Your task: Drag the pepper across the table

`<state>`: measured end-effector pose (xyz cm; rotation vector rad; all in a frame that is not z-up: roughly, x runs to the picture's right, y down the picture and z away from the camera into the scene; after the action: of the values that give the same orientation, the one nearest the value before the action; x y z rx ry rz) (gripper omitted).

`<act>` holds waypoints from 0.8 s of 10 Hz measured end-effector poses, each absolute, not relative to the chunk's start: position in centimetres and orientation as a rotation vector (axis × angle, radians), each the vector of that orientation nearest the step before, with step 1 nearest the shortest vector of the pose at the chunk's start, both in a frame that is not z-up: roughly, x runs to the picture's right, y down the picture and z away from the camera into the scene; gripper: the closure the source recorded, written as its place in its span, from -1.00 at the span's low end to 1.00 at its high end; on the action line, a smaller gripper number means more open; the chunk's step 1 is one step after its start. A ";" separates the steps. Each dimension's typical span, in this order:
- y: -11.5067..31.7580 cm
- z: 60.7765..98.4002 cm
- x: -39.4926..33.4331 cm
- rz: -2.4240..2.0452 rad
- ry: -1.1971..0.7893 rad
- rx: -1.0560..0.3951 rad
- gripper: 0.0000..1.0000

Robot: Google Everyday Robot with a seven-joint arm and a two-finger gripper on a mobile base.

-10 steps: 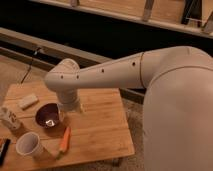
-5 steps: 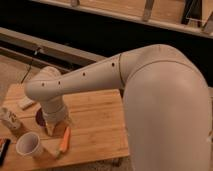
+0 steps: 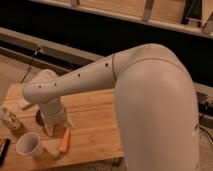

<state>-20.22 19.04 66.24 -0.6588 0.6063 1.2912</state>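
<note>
The pepper (image 3: 65,140), slim and orange with a paler tip, lies on the light wooden table (image 3: 95,125) near its front edge. My white arm reaches in from the right, and its wrist hangs low over the table's left part. The gripper (image 3: 51,129) points down just left of the pepper's upper end, between the pepper and the white cup. Whether it touches the pepper does not show. The arm covers most of the dark bowl (image 3: 37,119), leaving only a sliver visible.
A white cup (image 3: 28,145) stands at the front left, close to the gripper. A pale beige block (image 3: 23,104) peeks out behind the arm. A small pale packet-like object (image 3: 10,119) and a dark item (image 3: 2,150) sit at the left edge.
The arm has swung left and lower, so the wrist now covers the bowl and the gripper sits beside the pepper. The pepper has stayed in place.
</note>
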 end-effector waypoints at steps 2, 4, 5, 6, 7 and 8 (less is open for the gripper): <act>19.8 66.9 -20.9 1.351 0.604 -0.614 -0.30; 19.9 67.0 -21.3 1.399 0.609 -0.600 -0.30; 19.9 67.0 -21.2 1.411 0.616 -0.596 -0.30; 19.8 67.0 -21.1 1.411 0.616 -0.596 -0.30; 19.9 67.0 -21.3 1.408 0.615 -0.597 -0.30; 19.9 67.0 -21.2 1.409 0.615 -0.597 -0.30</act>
<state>-21.25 19.87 66.97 -0.5967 0.6153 1.4086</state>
